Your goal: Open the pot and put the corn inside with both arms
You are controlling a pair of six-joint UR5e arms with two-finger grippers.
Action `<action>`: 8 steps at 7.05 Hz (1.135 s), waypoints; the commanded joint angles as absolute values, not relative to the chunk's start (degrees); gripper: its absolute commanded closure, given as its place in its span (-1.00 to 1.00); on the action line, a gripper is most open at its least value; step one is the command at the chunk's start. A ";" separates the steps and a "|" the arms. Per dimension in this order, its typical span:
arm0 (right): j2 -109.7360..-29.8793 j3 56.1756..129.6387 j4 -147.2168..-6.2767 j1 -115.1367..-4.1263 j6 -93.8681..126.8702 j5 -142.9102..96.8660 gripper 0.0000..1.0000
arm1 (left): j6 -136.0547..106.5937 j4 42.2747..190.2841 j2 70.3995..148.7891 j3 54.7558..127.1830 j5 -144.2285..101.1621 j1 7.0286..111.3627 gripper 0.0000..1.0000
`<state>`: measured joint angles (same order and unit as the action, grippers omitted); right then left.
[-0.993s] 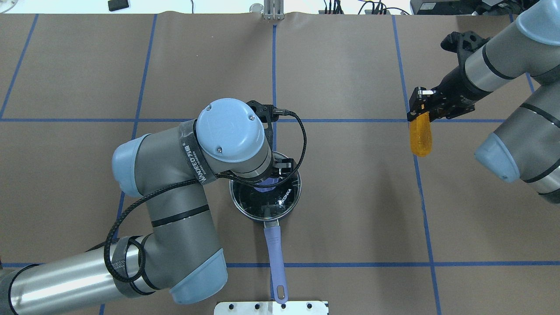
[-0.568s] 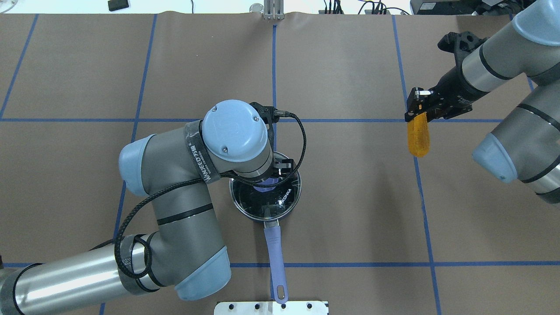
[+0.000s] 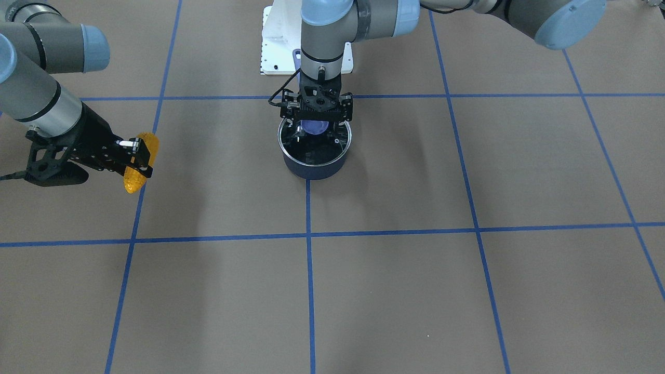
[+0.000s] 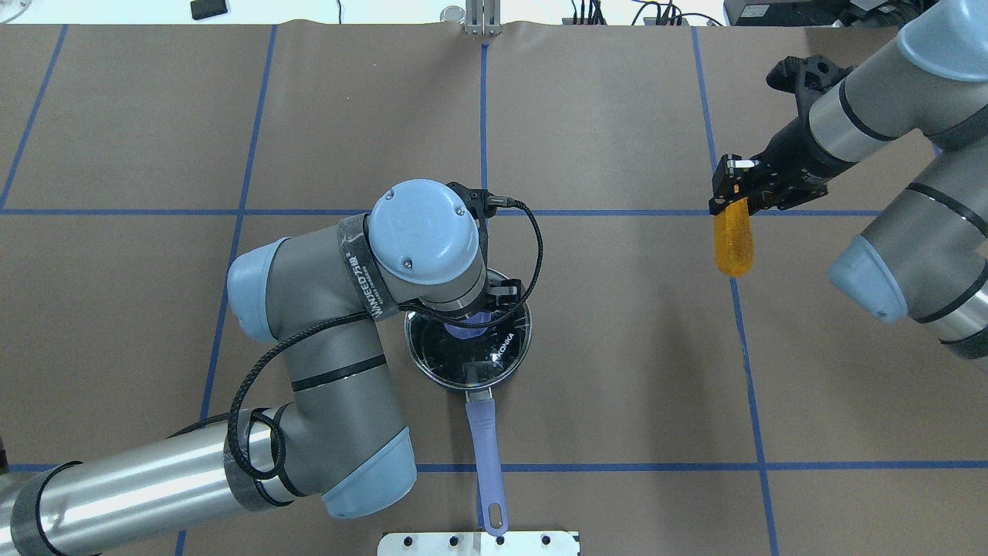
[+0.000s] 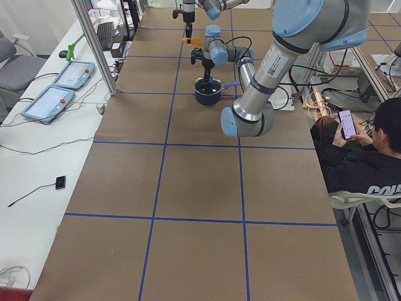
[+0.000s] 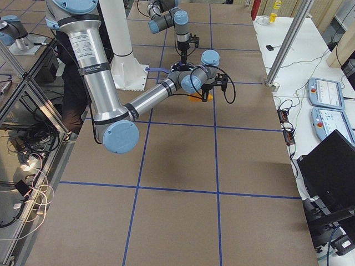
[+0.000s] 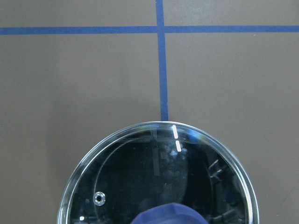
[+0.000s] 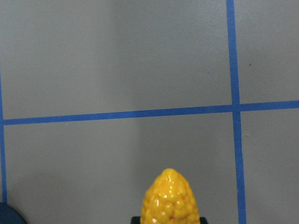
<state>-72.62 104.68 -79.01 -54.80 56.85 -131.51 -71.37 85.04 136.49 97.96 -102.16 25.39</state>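
Note:
A dark pot (image 3: pixel 311 166) with a glass lid (image 7: pixel 154 177) and a purple knob (image 3: pixel 314 127) stands mid-table, its purple handle (image 4: pixel 486 455) pointing at the robot. The lid is on the pot. My left gripper (image 3: pixel 316 122) points straight down over the knob, fingers on either side of it and apparently open. In the overhead view my wrist hides most of it. My right gripper (image 4: pixel 732 202) is shut on the middle of the yellow-orange corn (image 4: pixel 733 243). It holds the corn above the table, far to the pot's right. The corn also shows in the right wrist view (image 8: pixel 170 198).
A white mounting plate (image 4: pixel 478 543) lies at the table's near edge, just past the handle's end. Blue tape lines grid the brown table cover. A seated person (image 5: pixel 369 157) and control pendants (image 5: pixel 62 88) are off the table's sides.
My left arm's elbow and wrist have swung a little to the right while the gripper stayed over the knob. My right gripper has carried the corn slightly left.

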 commanded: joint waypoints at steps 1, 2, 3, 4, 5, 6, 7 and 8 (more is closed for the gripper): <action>-72.25 104.68 -79.01 -54.76 56.87 -131.48 0.44 | -70.84 85.17 136.41 97.91 -102.22 25.40 -0.56; -72.16 104.68 -79.01 -54.67 56.87 -131.48 0.44 | -70.93 85.17 136.23 98.00 -102.22 25.40 -0.21; -72.16 104.68 -79.01 -54.67 56.87 -131.48 0.44 | -70.93 85.17 136.14 98.26 -102.22 25.40 -0.19; -72.16 104.68 -79.01 -54.58 56.87 -131.48 0.44 | -70.93 85.17 135.97 98.26 -102.22 25.40 -0.06; -72.16 104.68 -79.01 -54.49 56.87 -131.40 0.44 | -70.84 85.08 136.05 98.35 -102.13 25.40 0.04; -72.16 104.50 -79.01 -54.23 56.87 -131.22 0.44 | -70.84 85.08 136.05 98.35 -102.13 25.40 0.06; -72.16 104.41 -79.01 -54.23 56.78 -131.13 0.44 | -70.75 85.08 136.14 98.44 -102.22 25.40 0.06; -72.16 104.41 -79.01 -54.23 56.78 -131.13 0.44 | -70.66 84.90 136.32 99.31 -102.30 25.40 0.06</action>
<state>-72.16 104.47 -79.01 -54.27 56.81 -131.19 -70.76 85.03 136.12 98.61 -102.21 25.39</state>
